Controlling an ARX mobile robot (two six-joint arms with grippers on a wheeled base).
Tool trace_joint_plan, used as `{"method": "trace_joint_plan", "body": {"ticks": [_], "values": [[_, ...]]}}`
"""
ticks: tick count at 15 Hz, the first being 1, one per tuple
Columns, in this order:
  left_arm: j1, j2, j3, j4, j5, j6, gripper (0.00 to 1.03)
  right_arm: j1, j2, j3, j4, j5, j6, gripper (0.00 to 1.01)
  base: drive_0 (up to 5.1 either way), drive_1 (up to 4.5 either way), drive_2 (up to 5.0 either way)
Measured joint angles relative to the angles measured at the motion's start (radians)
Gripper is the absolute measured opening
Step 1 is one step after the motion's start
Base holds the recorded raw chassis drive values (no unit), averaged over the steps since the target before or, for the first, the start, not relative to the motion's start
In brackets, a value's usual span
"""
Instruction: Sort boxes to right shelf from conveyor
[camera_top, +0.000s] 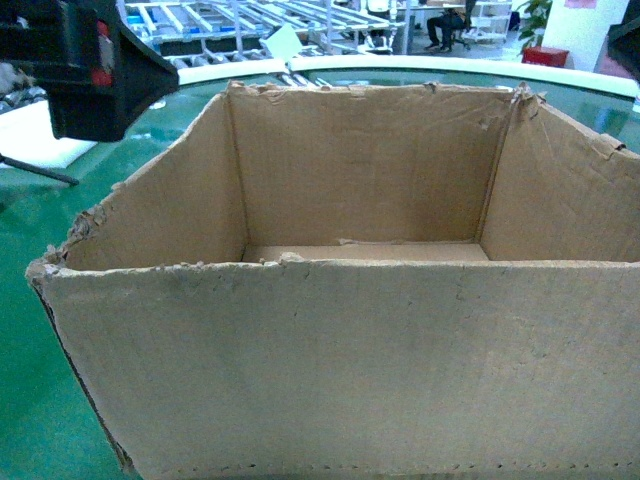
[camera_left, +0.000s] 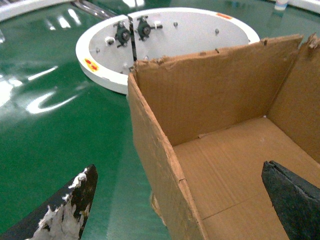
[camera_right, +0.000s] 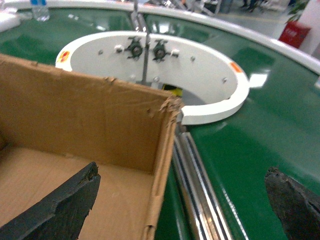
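Note:
One large brown cardboard box (camera_top: 340, 350) with ragged top edges stands open and empty on the green conveyor (camera_top: 30, 260). My left gripper (camera_left: 178, 170) is open and straddles the box's (camera_left: 210, 95) left wall, one finger (camera_left: 75, 205) outside over the belt (camera_left: 60, 100) and the other finger (camera_left: 295, 200) inside. My right gripper (camera_right: 182, 172) is open astride the right wall of the box (camera_right: 75, 115), with one finger (camera_right: 65, 205) inside and the other finger (camera_right: 295, 205) over the belt (camera_right: 260, 115). Neither gripper touches the cardboard. The left arm (camera_top: 80, 60) shows at the top left.
The conveyor's white inner ring (camera_left: 100, 60) (camera_right: 215, 110) curves just behind the box. A steel seam strip (camera_right: 200, 190) runs beside the right wall. Steel roller racks (camera_top: 250, 20) stand far behind the belt; whether one is the right shelf I cannot tell. A bottle (camera_right: 40, 9) stands at the far rim.

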Motion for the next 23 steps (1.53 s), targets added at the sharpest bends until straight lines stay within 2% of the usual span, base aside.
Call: {"method": "trace_joint_plan", "body": {"ticks": [2,4,5,7,9,12,14,15,17,20,21,23], "values": [[-0.006,0.094,0.084,-0.061,-0.004,0.01,0.98,0.011,0.082,0.069,-0.12,-0.024,-0.007,0.98,0.0,0.0,0.0],[-0.01,0.141,0.133,-0.134,-0.014,0.006,0.98,0.011,0.127,0.079,-0.177,0.007,-0.018,0.98,0.0,0.0,0.0],[-0.011,0.164,0.145,-0.175,-0.015,-0.018,0.98,0.013,0.145,0.079,-0.195,0.044,-0.022,0.98,0.0,0.0,0.0],[-0.018,0.193,0.144,-0.209,0.002,-0.062,0.98,0.019,0.163,0.079,-0.2,0.066,-0.02,0.98,0.0,0.0,0.0],[-0.023,0.226,0.144,-0.238,0.016,-0.127,0.98,0.02,0.198,0.079,-0.187,0.067,-0.003,0.98,0.0,0.0,0.0],[-0.032,0.251,0.14,-0.243,-0.031,-0.14,0.98,0.017,0.217,0.079,-0.154,0.082,0.006,0.98,0.0,0.0,0.0],[-0.032,0.259,0.133,-0.235,-0.056,-0.158,0.98,0.018,0.224,0.079,-0.141,0.086,0.017,0.82,0.0,0.0,0.0],[-0.032,0.26,0.13,-0.232,-0.077,-0.165,0.91,0.018,0.224,0.079,-0.139,0.086,0.024,0.66,0.0,0.0,0.0],[-0.041,0.259,0.13,-0.234,-0.097,-0.169,0.69,0.018,0.224,0.078,-0.136,0.086,0.025,0.44,0.0,0.0,0.0],[-0.071,0.243,0.129,-0.25,-0.134,-0.173,0.43,0.02,0.224,0.066,-0.108,0.093,0.028,0.17,0.0,0.0,0.0],[-0.086,0.235,0.129,-0.253,-0.142,-0.181,0.3,0.029,0.222,0.062,-0.099,0.093,0.039,0.06,0.0,0.0,0.0],[-0.094,0.229,0.121,-0.243,-0.158,-0.19,0.06,0.037,0.214,0.051,-0.081,0.092,0.062,0.04,0.0,0.0,0.0]]}}
